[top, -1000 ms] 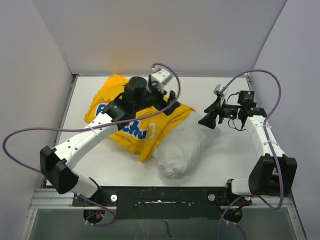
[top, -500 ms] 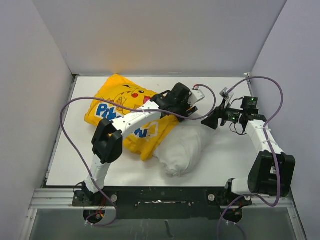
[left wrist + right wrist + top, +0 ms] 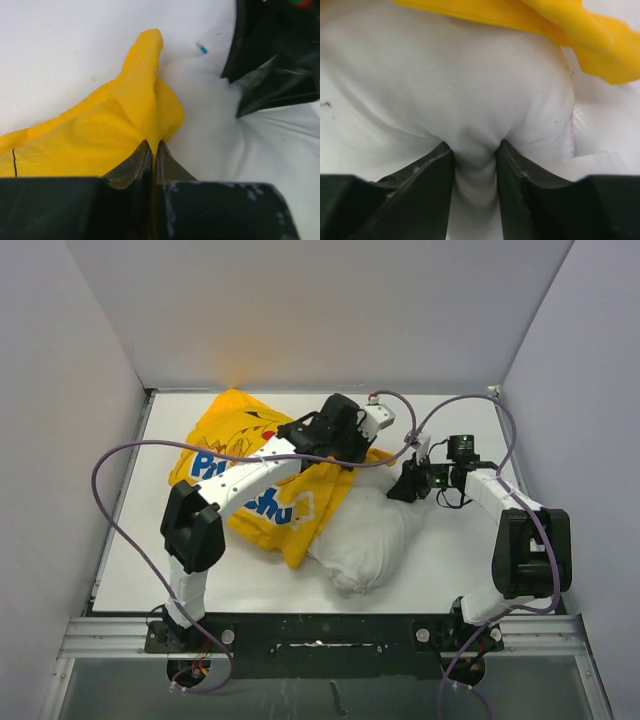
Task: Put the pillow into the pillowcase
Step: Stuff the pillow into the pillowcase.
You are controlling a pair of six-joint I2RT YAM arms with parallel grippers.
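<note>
The yellow pillowcase (image 3: 255, 465) with blue lettering lies left of centre, its right edge draped over the white pillow (image 3: 365, 535). My left gripper (image 3: 358, 452) is shut on a fold of the pillowcase (image 3: 145, 100) at that right edge. My right gripper (image 3: 408, 483) pinches a bunch of the pillow (image 3: 470, 100) at its far right corner, jaws closed on the white fabric. The yellow edge (image 3: 580, 30) hangs just above the pinch. In the left wrist view the right gripper's black fingers (image 3: 270, 75) press into the pillow nearby.
White walls enclose the table (image 3: 450, 570) on the left, back and right. Purple cables (image 3: 120, 455) loop over the left side and behind both wrists. The arm bases sit on the black rail (image 3: 320, 630) at the near edge.
The left arm came down to the pillowcase's right edge and shut on the yellow cloth. The right gripper moved left onto the pillow's corner and closed on it.
</note>
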